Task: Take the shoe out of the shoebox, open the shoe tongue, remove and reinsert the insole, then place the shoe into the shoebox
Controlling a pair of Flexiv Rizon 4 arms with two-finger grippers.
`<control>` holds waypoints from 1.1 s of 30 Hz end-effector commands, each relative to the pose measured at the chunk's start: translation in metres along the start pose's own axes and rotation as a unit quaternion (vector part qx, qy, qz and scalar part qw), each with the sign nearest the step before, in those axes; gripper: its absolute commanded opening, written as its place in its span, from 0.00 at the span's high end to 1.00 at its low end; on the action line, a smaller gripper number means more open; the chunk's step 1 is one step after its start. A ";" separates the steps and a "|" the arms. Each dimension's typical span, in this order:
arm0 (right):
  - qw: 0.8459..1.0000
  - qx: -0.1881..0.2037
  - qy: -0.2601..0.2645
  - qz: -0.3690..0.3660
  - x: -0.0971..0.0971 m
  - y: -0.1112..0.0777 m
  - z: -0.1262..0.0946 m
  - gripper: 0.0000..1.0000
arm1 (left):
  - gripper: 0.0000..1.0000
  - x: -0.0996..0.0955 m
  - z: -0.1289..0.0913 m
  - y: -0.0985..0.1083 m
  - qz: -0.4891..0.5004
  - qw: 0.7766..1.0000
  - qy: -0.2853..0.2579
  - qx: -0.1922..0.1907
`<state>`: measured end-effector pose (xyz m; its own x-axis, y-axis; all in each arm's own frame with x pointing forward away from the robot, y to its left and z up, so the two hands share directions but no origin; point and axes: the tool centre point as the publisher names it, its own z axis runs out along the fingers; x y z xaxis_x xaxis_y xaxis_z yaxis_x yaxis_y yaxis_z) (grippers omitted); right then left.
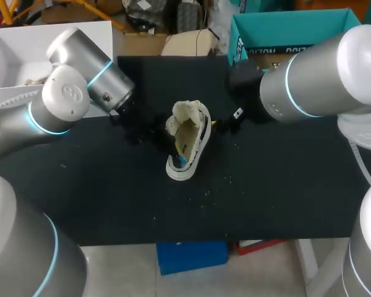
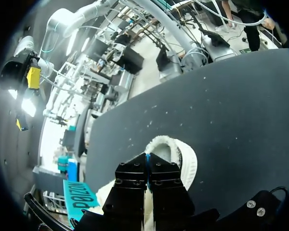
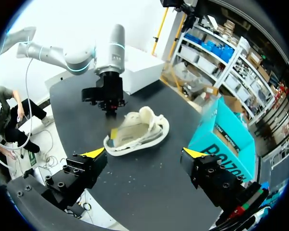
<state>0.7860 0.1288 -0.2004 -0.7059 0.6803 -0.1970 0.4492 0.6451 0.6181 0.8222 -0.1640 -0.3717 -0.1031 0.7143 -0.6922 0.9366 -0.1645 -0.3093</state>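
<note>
Shoe (image 1: 187, 139) upright on tabletop (image 1: 284, 185), long axis near–far, opening upward. Left gripper (image 2: 147, 166) closed, tips in the opening. Right gripper (image 3: 145, 153) open, farther off at right.

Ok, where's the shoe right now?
The shoe lies on the black table near the head view's middle, outside the teal shoebox at the far right, between the left gripper and the right gripper.

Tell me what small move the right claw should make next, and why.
Probably ease the right claw forward to the shoe's opening. It is open and apart from the shoe, which stands upright on the table, out of the shoebox, with the left claw shut, its tips in the opening.
</note>
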 end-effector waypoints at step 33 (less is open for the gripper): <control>1.000 0.000 0.001 0.000 0.000 0.000 0.001 0.00 | 0.58 -0.026 -0.019 -0.036 0.021 0.995 0.098 0.006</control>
<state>0.7861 0.1288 -0.2005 -0.7060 0.6803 -0.1968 0.4492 0.6449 0.6183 0.7987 -0.1705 -0.3464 -0.0117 0.7944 -0.6073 0.9158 -0.2354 -0.3256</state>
